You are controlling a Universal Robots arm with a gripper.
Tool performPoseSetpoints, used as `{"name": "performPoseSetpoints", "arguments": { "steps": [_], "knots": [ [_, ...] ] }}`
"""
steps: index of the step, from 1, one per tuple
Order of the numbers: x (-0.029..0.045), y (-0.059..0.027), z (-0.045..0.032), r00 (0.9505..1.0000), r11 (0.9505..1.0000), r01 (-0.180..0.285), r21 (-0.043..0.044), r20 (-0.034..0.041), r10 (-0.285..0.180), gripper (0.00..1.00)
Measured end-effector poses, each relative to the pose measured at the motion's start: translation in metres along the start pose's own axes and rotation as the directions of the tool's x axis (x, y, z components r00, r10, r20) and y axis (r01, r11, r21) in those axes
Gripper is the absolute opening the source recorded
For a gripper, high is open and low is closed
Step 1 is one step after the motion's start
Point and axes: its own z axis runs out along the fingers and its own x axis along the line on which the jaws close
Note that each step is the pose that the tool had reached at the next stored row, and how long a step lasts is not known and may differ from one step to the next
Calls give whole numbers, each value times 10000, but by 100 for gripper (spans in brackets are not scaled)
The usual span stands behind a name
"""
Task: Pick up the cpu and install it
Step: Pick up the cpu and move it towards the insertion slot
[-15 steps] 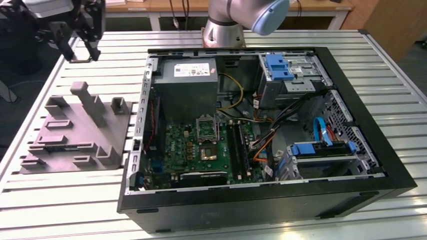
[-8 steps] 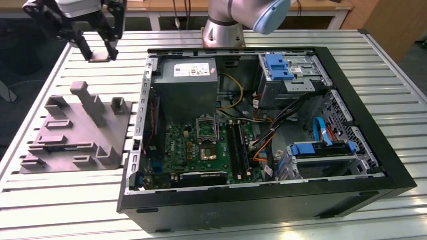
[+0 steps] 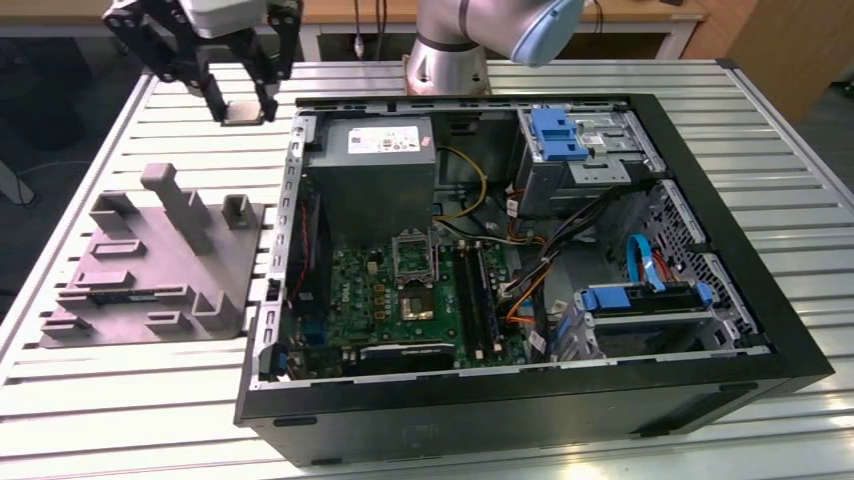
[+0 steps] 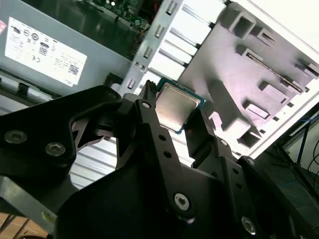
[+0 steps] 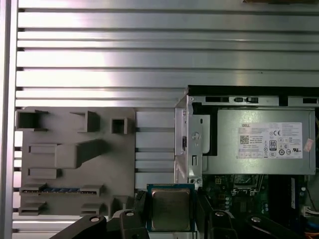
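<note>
One cpu [image 5: 169, 209], gripped in our hand [image 3: 244, 108] above the worktop [image 3: 134, 400] just outside the computer case [image 3: 534, 410]; we record pickup done, installation on the motherboard [image 3: 387, 300] not yet.

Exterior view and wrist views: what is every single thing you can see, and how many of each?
table: one, silver slats, under everything
computer case: one, black, open, on the table
grey box: one, white label, inside the case
motherboard: one, green, inside the case
blue brackets: two, inside the case
holder block: one, grey, exterior view's left of the case
cpu: one, silvery, held above the table
arm: one, silver, beyond the case
gripper: one, black, shut on the cpu
</note>
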Motion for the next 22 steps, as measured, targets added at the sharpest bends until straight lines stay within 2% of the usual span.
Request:
{"name": "performPoseSetpoints", "arguments": {
  "steps": [7, 22],
  "knots": [
    [-319, 1, 42, 10000, 10000, 2, 1, -1, -2, 47],
    [-1002, 2, 190, 10000, 10000, 2, 1, -1, -2, 47]
  ]
}}
